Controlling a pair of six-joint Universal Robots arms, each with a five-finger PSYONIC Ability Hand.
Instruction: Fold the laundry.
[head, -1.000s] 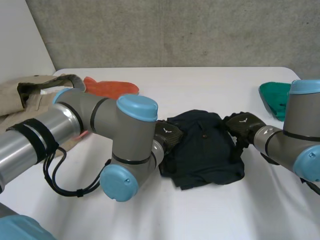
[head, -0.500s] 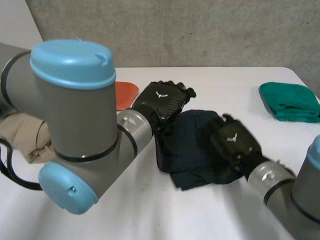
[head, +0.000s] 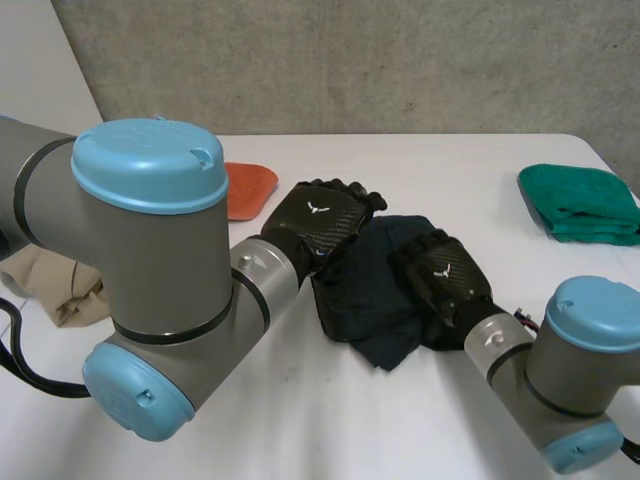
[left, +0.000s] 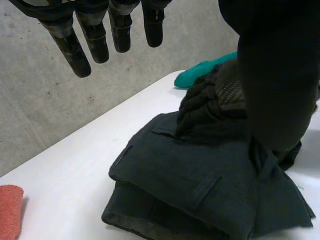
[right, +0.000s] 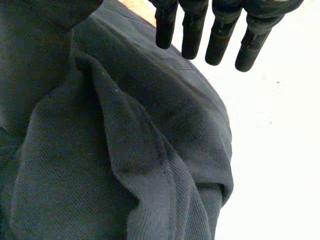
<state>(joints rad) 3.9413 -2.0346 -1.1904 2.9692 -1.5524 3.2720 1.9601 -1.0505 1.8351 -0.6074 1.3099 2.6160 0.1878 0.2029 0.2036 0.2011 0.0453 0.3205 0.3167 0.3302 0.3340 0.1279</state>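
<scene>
Where right hand (head: 445, 275) rests, dark garment (head: 365, 290) lies beneath

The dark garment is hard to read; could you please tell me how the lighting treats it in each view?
Head view: even light, the garment is a near-black mass with faint folds. Left wrist view: soft light picks out its seams and belt loop. Right wrist view: its weave shows, while the table glares white.
</scene>
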